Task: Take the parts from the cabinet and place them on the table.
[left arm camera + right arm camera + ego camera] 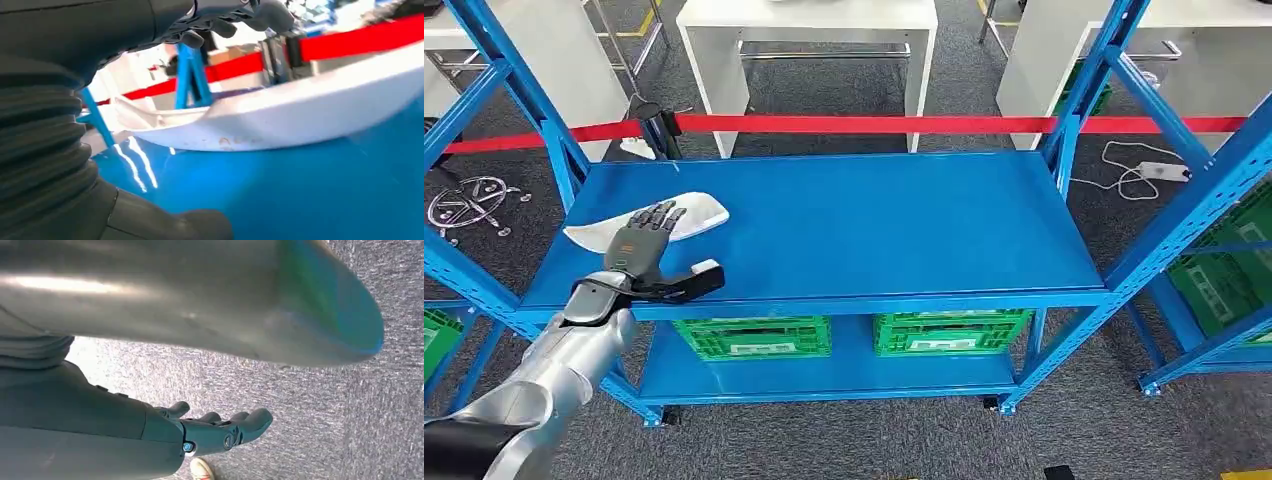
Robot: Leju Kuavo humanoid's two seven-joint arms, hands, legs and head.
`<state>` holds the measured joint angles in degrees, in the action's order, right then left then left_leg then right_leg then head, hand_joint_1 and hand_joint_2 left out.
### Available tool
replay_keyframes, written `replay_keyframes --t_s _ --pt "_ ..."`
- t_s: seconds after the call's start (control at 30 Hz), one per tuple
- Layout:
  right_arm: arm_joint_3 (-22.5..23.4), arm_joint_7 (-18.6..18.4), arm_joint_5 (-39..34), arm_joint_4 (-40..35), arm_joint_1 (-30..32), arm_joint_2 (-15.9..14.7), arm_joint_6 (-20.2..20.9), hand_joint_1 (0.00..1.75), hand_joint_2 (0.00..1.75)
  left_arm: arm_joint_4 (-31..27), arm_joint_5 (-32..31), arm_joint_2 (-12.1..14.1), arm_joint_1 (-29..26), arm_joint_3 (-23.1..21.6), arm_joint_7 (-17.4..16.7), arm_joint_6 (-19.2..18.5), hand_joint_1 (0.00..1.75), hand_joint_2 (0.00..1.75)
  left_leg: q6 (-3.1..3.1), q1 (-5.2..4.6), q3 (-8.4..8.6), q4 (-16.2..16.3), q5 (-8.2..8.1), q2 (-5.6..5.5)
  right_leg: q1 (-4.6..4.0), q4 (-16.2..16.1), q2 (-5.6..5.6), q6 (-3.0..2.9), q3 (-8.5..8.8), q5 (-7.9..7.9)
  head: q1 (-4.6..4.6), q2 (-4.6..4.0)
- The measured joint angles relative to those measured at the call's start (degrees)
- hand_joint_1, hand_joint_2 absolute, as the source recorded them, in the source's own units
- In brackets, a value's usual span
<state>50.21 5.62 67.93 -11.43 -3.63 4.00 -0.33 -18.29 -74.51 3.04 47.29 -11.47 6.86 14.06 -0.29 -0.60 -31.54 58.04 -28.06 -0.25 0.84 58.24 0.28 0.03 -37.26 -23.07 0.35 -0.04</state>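
A flat white part (pixel 692 218) lies on the blue top shelf (pixel 874 230) of the cabinet, near its left end. My left hand (pixel 652 250) hovers over the part's near side, fingers stretched forward over it and thumb spread out to the right, holding nothing. In the left wrist view the white part (pixel 300 112) lies below the fingers (pixel 240 17), with a gap between them. My right hand (pixel 220 432) hangs beside my body above the grey carpet, fingers loosely extended and empty.
Blue uprights (pixel 524 90) frame the shelf on both sides. Two green crates (pixel 754 335) sit on the lower shelf. A red barrier tape (pixel 874 124) runs behind the cabinet, with white tables (pixel 809 30) beyond. More green crates (pixel 1234 270) stand at the right.
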Motion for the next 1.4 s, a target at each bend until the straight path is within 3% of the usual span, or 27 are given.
replay_keyframes --t_s 0.37,0.57,0.6,1.03,1.4 --pt "0.6 -0.1 1.0 0.0 0.0 0.2 -0.1 0.0 0.0 0.5 -1.2 -0.8 -1.4 0.0 -7.8 6.2 0.0 1.75 0.0 0.0 -0.02 0.0 0.0 0.0 0.0 0.0 0.0 0.0 -0.01 0.0 0.0 0.0" --pt "0.7 -0.2 1.1 0.0 0.0 0.3 -0.1 0.0 0.0 1.1 -1.7 -1.4 -1.5 0.0 -9.3 5.3 0.0 1.75 0.0 0.0 -0.02 0.0 0.0 0.0 0.0 0.0 -0.01 0.0 -0.01 0.0 0.0 0.0" --pt "0.7 -0.2 1.1 0.0 0.0 0.3 -0.1 0.0 0.0 1.2 -1.7 -1.5 -1.5 0.0 -9.7 5.2 1.73 1.75 0.0 0.0 -0.02 0.0 0.0 0.0 0.0 0.0 -0.01 0.0 -0.01 0.0 0.0 0.0" --pt "0.8 -0.3 1.1 0.0 0.0 0.5 -0.1 0.0 0.0 1.9 -1.6 -3.1 -1.5 0.0 -8.4 3.5 1.75 1.75 0.0 0.0 -0.03 0.0 0.0 0.0 0.0 0.0 0.0 0.0 -0.03 0.0 0.0 0.0" --pt "1.1 -0.2 1.1 0.0 0.1 0.6 -0.3 0.0 0.0 1.9 -1.7 -3.5 -1.5 0.1 -6.0 7.4 1.75 1.75 0.0 0.0 -0.04 0.0 0.0 0.0 0.0 0.0 0.0 0.0 -0.04 0.0 0.0 0.0"
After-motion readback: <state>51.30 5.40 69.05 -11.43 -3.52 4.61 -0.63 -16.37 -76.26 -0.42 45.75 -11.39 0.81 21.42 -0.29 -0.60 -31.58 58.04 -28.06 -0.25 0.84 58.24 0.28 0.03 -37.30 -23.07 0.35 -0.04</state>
